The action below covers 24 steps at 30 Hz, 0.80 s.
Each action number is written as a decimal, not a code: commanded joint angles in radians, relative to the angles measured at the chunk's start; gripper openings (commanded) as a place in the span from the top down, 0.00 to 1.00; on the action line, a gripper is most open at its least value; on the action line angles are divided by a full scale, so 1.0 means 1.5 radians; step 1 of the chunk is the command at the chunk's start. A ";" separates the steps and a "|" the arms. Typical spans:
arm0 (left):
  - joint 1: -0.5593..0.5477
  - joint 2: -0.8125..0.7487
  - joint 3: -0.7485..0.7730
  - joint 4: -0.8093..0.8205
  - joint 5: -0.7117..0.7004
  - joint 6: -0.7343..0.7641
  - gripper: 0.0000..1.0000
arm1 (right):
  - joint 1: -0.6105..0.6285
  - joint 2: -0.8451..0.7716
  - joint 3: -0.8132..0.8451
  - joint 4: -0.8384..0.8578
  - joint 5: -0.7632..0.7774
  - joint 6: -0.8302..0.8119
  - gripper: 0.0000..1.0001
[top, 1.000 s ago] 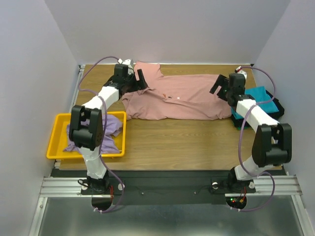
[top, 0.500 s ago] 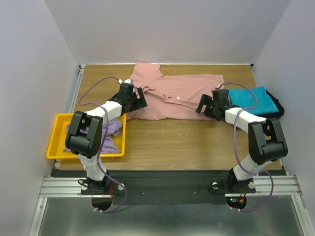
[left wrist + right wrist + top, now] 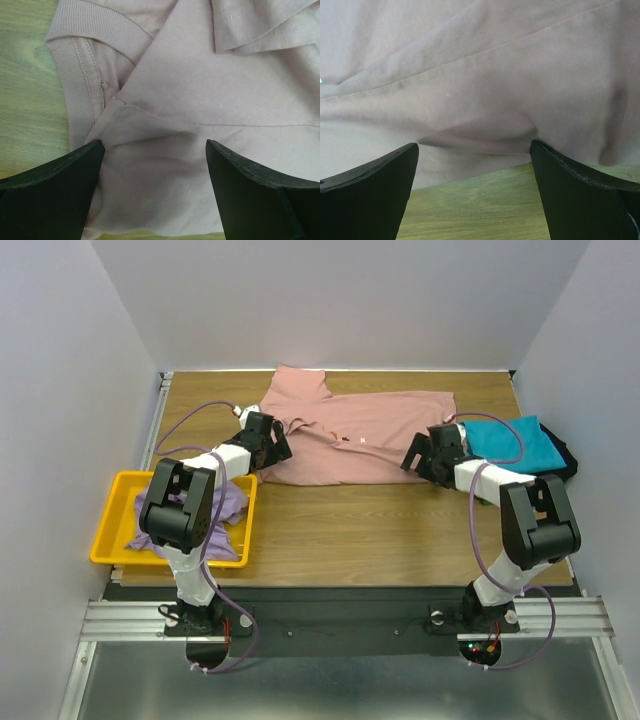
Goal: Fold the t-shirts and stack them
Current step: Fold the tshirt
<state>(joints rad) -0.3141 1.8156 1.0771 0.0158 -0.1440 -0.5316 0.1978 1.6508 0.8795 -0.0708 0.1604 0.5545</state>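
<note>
Both spread: left gripper (image 3: 283, 446), right gripper (image 3: 412, 459), at near edge of pink t-shirt (image 3: 350, 440); advised: pinch level, lift together.

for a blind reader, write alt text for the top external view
A dusty pink t-shirt lies spread on a wooden table, the left gripper and right gripper down at its two side edges. A folded teal t-shirt rests on a black t-shirt at the right, and a lavender t-shirt sits heaped in a yellow bin at the left.
</note>
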 commanded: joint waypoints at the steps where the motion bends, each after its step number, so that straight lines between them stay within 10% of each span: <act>1: 0.008 0.017 0.000 -0.065 -0.030 0.012 0.04 | -0.004 0.023 0.003 -0.023 0.038 0.005 0.00; 24: 0.148 0.090 0.100 -0.127 0.013 -0.006 0.04 | 0.039 0.095 0.092 -0.031 -0.099 -0.013 0.00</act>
<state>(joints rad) -0.1204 1.9190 1.2377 -0.0631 -0.0868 -0.5438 0.2165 1.7576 1.0069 -0.0742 0.0582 0.5308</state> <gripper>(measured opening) 0.964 0.997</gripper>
